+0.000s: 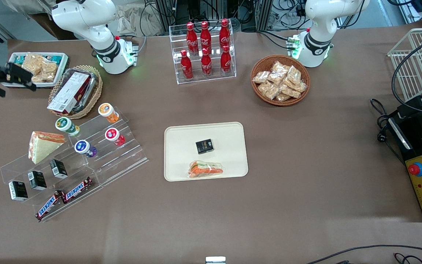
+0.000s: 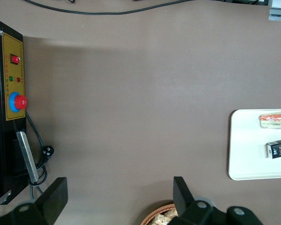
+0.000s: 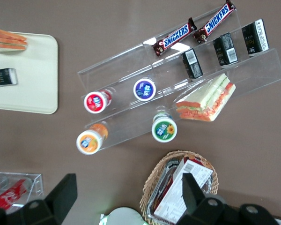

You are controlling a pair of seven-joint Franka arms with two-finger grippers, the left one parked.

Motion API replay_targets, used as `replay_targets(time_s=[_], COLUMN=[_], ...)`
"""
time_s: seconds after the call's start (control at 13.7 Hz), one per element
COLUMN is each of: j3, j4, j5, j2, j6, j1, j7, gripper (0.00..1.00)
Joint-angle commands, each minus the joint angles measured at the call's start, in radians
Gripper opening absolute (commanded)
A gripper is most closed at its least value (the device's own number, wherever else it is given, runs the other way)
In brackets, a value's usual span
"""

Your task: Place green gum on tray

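Note:
The green gum lies on a step of a clear acrylic rack, white lid facing up; it also shows in the right wrist view. The cream tray lies mid-table, nearer the front camera than the cola rack, and holds a black box and a wrapped sandwich; its corner shows in the right wrist view. My gripper hangs open and empty, high over the table by the wicker basket at the working arm's end, farther from the front camera than the green gum. Its fingers stand wide apart.
The acrylic rack also holds orange, red and blue gum bottles, a sandwich, black boxes and Snickers bars. A wicker basket with a box and a white snack bin stand beside it.

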Motion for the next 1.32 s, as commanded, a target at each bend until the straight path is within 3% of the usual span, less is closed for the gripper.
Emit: replay_targets(time_s=[0.0,0.51,1.24], j3=[-0.017,-0.020,-0.020], j4=[-0.162,-0.503,-0.638], j5=[-0.009,-0.037,-0.021], j2=[-0.014,-0.015,-0.023], j6=[0.149,0.530,0.637], j1=[-0.005,-0.086,-0.091], j7=[-0.024,-0.083,-0.055], gripper=[1.00,1.00,1.00])
